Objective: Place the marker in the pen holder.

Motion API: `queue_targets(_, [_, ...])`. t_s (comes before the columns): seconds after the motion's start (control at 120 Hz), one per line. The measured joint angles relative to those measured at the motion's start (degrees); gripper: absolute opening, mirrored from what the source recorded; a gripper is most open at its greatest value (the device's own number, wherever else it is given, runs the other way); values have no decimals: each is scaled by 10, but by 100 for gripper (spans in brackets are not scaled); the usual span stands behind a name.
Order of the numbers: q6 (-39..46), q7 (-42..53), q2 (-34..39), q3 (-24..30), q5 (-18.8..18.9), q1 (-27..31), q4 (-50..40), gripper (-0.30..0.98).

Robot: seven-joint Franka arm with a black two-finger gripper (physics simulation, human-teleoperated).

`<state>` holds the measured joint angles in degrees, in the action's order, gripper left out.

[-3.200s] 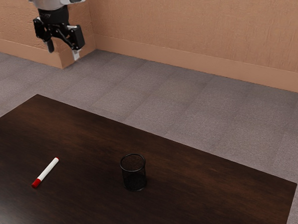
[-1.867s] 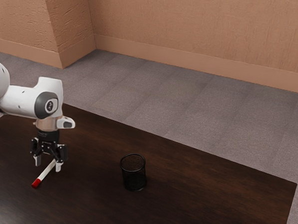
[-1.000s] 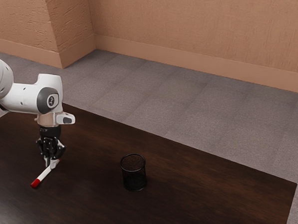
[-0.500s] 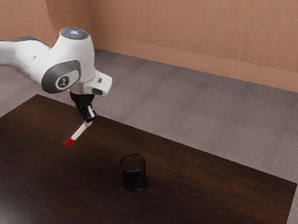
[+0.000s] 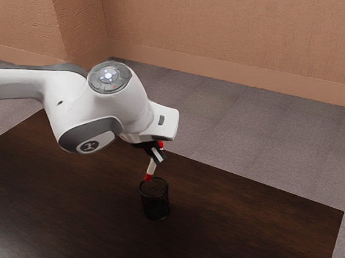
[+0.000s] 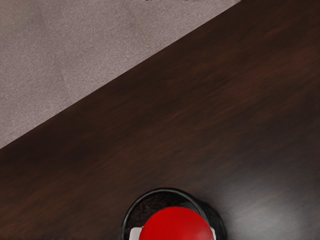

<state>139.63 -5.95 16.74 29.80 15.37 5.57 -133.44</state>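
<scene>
Marker (image 5: 151,167), slightly tilted, clasped between both fingers of the gripper (image 5: 157,155); its lower red end lies at the rim of the upright mesh pen holder (image 5: 155,207), which stands on the dark table (image 5: 243,219)

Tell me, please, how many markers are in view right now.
1: the marker is tilted in the gripper, its lower end at the mouth of the pen holder.
</scene>
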Motion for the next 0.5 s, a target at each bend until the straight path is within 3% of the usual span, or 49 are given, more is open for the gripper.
queue_targets(0.167, [10,-66,-2,11,-32,10,-15,-10])
queue_targets(0.308, [30,-109,-41,11,18,28,-12,-9])
queue_targets(0.5, [56,-152,-74,10,58,51,-11,-9])
